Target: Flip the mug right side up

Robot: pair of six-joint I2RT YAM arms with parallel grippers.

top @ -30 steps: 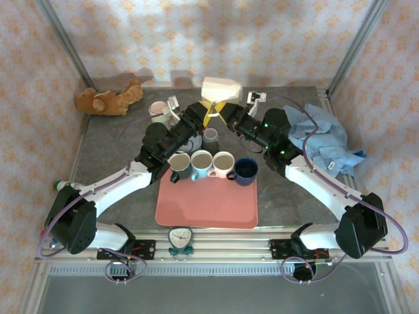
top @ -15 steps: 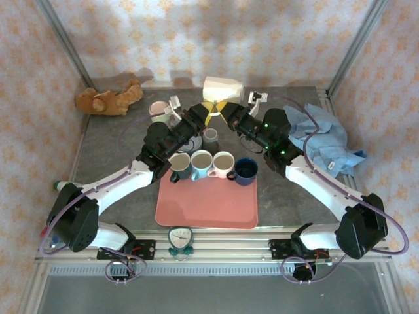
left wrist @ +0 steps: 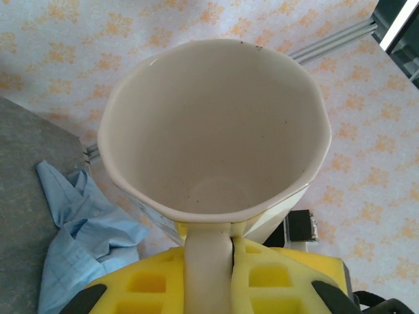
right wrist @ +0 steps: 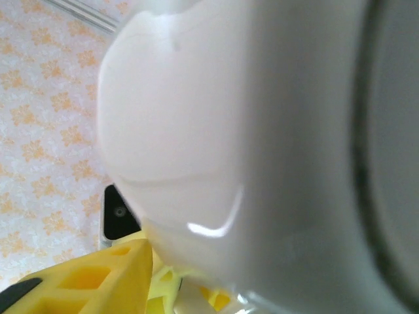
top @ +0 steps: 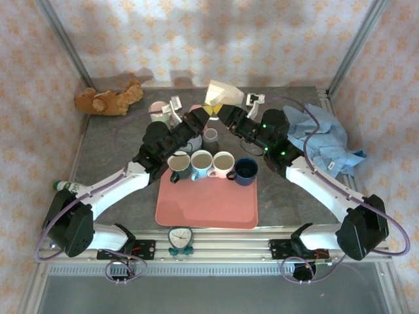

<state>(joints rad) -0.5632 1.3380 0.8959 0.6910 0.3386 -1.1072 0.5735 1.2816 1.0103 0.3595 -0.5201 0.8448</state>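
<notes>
A cream mug [top: 223, 94] hangs in the air over the back of the table, tilted. In the left wrist view its mouth [left wrist: 213, 131] faces the camera and its handle [left wrist: 208, 268] is pinched between the yellow fingers of my left gripper [top: 209, 112], which is shut on it. My right gripper [top: 226, 113] sits close against the mug's far side. The mug's glossy outer wall [right wrist: 262, 131] looms blurred in the right wrist view, with one yellow finger [right wrist: 85, 281] far off to the left, so the jaws stand open.
A pink tray [top: 206, 206] lies at the middle front, with a row of upright mugs [top: 201, 161] along its back edge. Behind them are a grey cup [top: 210, 135] and a pink mug [top: 158, 109]. A teddy bear [top: 108, 99] lies back left, blue cloth [top: 324, 139] at the right.
The right gripper has opened off the mug. The mug has tipped and shifted slightly right. The left gripper has closed onto the handle and stays there.
</notes>
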